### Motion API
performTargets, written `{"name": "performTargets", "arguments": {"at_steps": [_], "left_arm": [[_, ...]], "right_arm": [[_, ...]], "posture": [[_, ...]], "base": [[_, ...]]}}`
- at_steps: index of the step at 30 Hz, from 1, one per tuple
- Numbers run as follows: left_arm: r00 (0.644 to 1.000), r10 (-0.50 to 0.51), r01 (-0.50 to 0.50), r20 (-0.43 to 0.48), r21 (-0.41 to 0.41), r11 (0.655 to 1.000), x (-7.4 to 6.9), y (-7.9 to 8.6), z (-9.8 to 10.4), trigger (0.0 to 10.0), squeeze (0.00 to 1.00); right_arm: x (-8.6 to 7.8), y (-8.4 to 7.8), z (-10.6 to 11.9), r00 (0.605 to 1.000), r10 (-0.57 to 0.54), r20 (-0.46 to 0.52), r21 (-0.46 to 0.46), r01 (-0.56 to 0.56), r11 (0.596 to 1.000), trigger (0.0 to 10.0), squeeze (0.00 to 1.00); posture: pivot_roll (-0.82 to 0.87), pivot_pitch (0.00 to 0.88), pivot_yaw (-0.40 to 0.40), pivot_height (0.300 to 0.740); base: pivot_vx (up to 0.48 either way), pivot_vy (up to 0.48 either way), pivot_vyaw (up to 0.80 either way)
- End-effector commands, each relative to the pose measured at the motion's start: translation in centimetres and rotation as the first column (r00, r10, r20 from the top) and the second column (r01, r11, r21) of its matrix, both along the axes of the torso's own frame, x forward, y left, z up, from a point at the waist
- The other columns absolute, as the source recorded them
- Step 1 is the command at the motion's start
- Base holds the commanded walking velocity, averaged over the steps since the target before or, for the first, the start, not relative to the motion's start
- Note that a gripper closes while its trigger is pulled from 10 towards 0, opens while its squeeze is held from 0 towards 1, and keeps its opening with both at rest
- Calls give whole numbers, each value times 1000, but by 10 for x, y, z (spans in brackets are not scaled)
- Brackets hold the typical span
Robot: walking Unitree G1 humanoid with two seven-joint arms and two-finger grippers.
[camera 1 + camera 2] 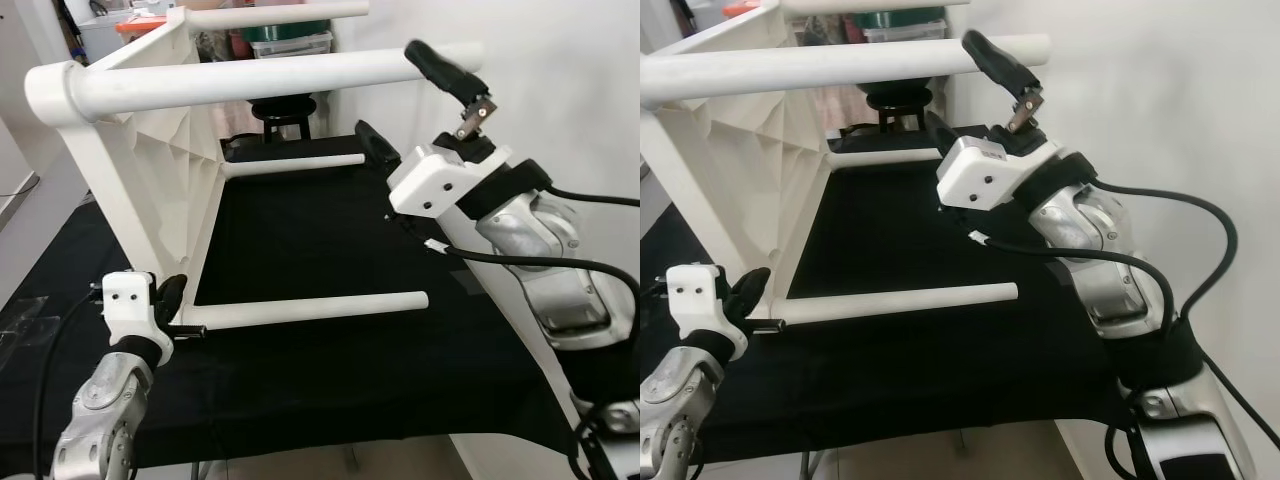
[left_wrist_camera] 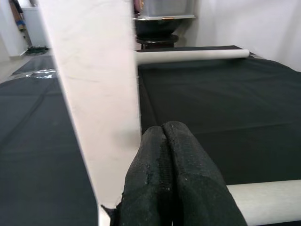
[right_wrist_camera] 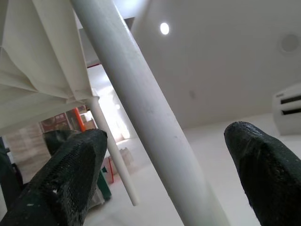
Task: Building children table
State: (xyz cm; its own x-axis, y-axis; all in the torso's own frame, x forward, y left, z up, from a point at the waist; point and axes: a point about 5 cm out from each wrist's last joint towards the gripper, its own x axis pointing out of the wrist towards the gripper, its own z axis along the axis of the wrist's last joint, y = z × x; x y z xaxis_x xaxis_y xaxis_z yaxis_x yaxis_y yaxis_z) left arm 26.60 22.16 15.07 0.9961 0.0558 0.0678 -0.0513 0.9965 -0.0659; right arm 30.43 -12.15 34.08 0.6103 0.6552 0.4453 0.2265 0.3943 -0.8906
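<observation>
Straddling the upper table leg (image 1: 250,80) with wide-open jaws, right gripper (image 1: 415,100) readies a grasp; left gripper (image 1: 172,300), fingers together, braces the tabletop (image 1: 150,170) edge.

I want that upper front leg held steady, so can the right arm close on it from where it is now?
Probably yes. The right end effector is open, with the upper table leg running between its two fingers, apart from both. Nothing sits between them, so closing should catch it.
</observation>
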Motion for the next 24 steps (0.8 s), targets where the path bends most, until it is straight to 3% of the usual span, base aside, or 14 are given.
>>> {"name": "performTargets", "arguments": {"at_steps": [1,6,11,24], "left_arm": [[1000,11,-11,-3,-8,1000,1,3,-1,10000,0],[1000,16,-16,4,-18,1000,2,3,1,10000,0],[999,31,-30,17,-30,999,3,3,3,10000,0],[999,40,-38,26,-46,998,4,2,3,10000,0]], "right_arm": [[1,7,-2,1000,21,-14,-35,-22,999,10000,0],[9,16,4,999,28,-38,-104,-31,994,10000,0],[25,20,4,992,-32,-121,-229,3,974,10000,0],[39,12,26,990,-121,-74,-246,100,964,10000,0]], "posture": [[-22,0,18,740],[-27,0,9,740],[-48,0,-10,740],[-61,0,-23,740]], "base": [[0,0,0],[0,0,0],[0,0,0],[0,0,0]]}}
